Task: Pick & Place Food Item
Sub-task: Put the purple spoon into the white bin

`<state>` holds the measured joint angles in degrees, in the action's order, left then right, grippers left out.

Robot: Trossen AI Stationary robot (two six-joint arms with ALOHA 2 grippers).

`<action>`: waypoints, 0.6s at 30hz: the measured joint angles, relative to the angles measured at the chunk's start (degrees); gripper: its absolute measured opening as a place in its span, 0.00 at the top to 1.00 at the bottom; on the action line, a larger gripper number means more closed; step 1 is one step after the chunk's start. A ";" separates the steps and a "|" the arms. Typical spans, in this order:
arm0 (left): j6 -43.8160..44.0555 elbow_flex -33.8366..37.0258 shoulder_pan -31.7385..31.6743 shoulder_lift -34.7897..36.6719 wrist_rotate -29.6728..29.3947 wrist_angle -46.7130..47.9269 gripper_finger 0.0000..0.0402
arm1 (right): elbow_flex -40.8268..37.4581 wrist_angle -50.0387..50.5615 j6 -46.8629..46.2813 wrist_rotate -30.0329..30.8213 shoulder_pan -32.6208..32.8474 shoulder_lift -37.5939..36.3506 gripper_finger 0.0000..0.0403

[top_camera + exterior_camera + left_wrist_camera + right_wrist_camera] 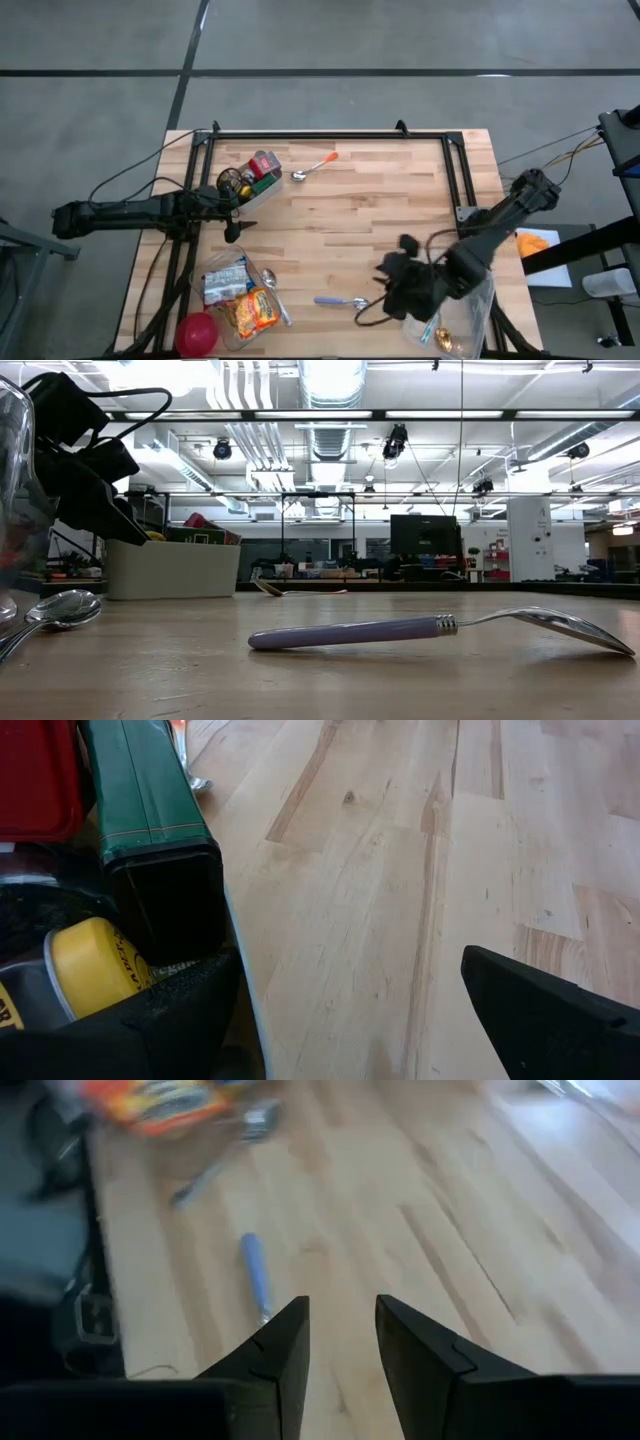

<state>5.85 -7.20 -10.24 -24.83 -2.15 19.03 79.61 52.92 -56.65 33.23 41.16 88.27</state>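
Snack packets sit in a clear tray at the worktop's near-left corner in the high view; the purple-handled spoon lies between tray and right hand. Left wrist view: left hand spread wide beside a bin. Right wrist view: right hand's fingers slightly parted, empty, over the spoon.
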 joint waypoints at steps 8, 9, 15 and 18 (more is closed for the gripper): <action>0.00 0.00 0.00 -0.01 0.02 -0.02 0.05 | -1.41 -8.12 24.07 -6.80 -5.08 6.41 0.71; 0.00 0.00 -0.02 0.01 0.00 -0.02 0.05 | -1.44 -8.16 24.17 -7.51 -5.42 7.68 0.71; 0.01 0.00 -0.01 0.00 0.00 -0.03 0.05 | -1.44 -14.02 24.46 -8.45 -5.68 14.95 0.71; 0.00 0.00 -0.02 -0.01 0.00 -0.04 0.05 | -1.44 -17.37 24.28 -9.37 -5.68 18.14 0.71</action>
<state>5.85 -7.20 -10.26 -24.84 -2.15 18.98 78.17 35.55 -32.37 23.86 35.49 106.41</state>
